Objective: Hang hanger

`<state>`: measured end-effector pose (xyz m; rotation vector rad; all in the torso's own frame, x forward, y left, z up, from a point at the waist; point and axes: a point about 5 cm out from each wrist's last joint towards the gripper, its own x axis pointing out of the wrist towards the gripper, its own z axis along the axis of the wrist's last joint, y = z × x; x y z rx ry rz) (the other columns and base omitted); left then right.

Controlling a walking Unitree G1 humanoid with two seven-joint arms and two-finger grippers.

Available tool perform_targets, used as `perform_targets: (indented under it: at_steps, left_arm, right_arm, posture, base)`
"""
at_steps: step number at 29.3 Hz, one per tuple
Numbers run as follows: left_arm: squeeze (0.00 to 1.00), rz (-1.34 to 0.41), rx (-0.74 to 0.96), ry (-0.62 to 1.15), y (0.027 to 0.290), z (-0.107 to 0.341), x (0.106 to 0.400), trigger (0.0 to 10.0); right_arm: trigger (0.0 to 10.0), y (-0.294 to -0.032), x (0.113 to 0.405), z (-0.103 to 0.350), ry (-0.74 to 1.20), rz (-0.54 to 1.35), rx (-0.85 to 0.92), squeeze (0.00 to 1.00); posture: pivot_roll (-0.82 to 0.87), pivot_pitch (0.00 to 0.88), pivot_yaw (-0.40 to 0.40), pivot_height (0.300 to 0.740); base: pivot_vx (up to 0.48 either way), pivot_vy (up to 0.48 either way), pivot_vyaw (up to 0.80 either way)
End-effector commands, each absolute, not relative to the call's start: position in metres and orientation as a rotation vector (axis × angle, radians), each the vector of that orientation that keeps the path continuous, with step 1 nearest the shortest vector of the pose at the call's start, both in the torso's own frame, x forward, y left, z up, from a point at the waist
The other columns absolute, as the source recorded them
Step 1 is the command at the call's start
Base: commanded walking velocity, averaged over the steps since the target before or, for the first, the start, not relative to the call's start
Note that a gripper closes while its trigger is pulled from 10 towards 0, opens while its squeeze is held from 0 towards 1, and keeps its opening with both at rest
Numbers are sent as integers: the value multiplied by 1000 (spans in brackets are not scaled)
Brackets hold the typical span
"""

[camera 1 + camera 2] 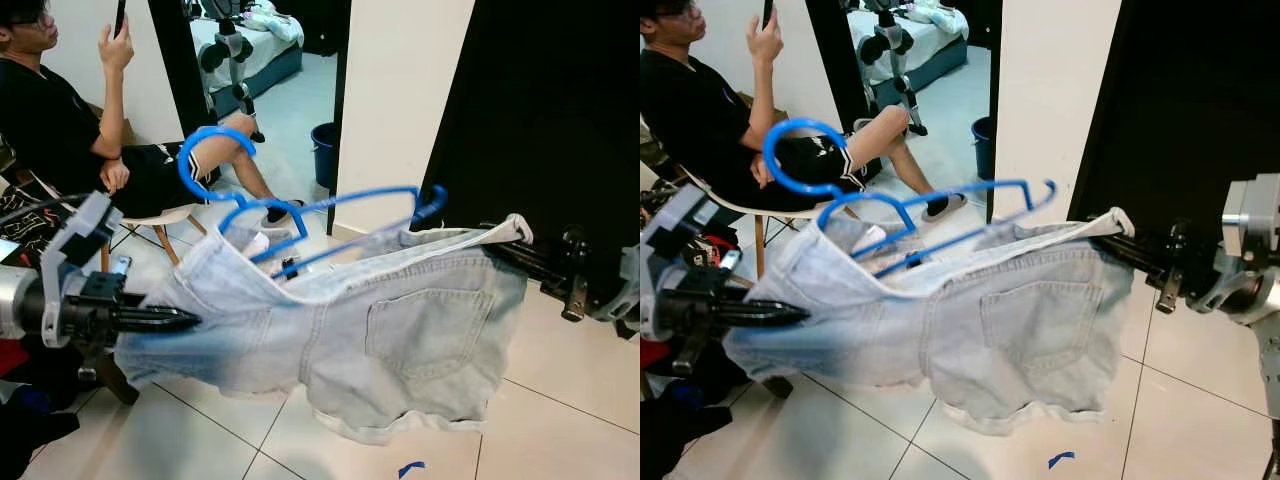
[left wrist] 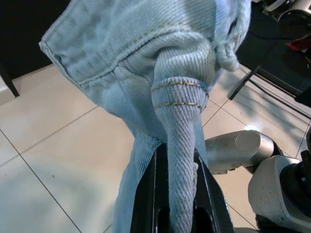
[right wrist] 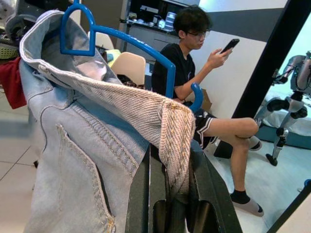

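Note:
Pale blue denim shorts hang stretched in the air between my two grippers, back pocket facing me. A blue plastic hanger sits tilted inside the waistband, its hook up at the left. My left gripper is shut on the left edge of the shorts; the left wrist view shows denim pinched between its fingers. At the right corner of the waistband my right gripper is shut, with the fabric folded over its fingers.
A person sits on a chair at the back left, holding a phone. An open doorway behind shows another robot's legs. A dark blue bucket stands by the white wall. A black panel rises on the right. The floor has pale tiles.

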<state>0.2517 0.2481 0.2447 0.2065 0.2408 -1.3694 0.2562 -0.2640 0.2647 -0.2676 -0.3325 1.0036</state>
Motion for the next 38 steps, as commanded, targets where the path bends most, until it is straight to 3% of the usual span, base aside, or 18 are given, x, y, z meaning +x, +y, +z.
perform_targets:
  at_steps: [1, 11, 23, 38]
  left_arm:
    - [0, -1303, 240, 321, 265, 244, 248, 9176]
    - [0, -1388, 212, 322, 259, 242, 242, 9569]
    - [0, -1297, 226, 198, 268, 259, 248, 9216]
    - [0, -1450, 113, 215, 255, 253, 230, 9412]
  right_arm:
    - [10000, -278, 253, 275, -384, 916, -282, 0]
    - [10000, -282, 263, 273, -356, 851, -328, 0]
    - [10000, -279, 267, 264, -304, 857, -346, 0]
    - [10000, -276, 272, 263, -305, 854, -365, 0]
  posture:
    - [89, 80, 12, 740]
    - [83, 82, 12, 740]
    - [82, 78, 11, 740]
    - [88, 78, 6, 740]
  base:
    - [0, 0, 0]
    - [0, 0, 0]
    - [0, 0, 0]
    - [0, 0, 0]
